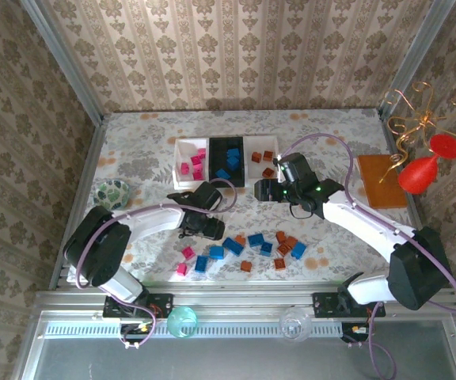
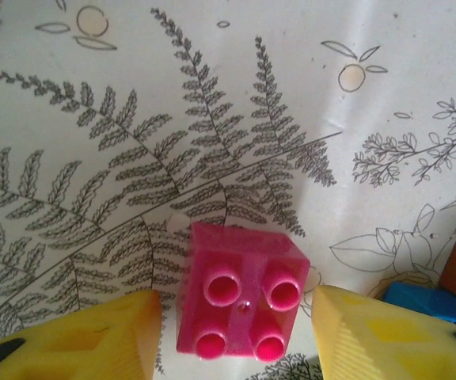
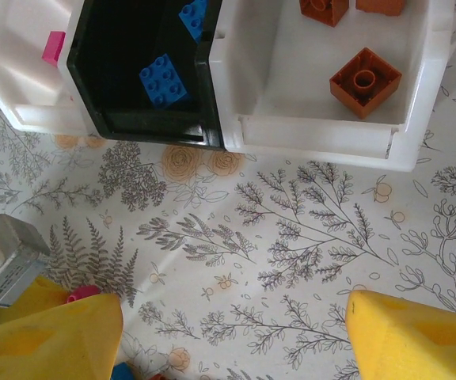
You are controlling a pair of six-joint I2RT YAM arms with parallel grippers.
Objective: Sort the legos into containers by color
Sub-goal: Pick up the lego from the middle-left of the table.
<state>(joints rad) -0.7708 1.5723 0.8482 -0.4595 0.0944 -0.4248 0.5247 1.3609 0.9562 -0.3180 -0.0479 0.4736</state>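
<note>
You have some small plastic legos (image 1: 226, 158) sorted in the joined white-and-black trays (image 1: 182, 184) at frame centre, many loose below; left jaws stand spread around a pink square brick (image 2: 240, 291), right jaws spread empty.

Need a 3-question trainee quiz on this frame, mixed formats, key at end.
1. True or false: the right gripper is shut on a brick.
2. Which colour of plastic brick lies in the black rectangular tray? A pink, B blue, C orange-brown.
3. Fill in: between the yellow fingers of the left gripper sits a ____ square brick.
Key: 1 false, its fingers stand apart with nothing between them. 2 B. 3 pink: the pink square plastic brick.
</note>
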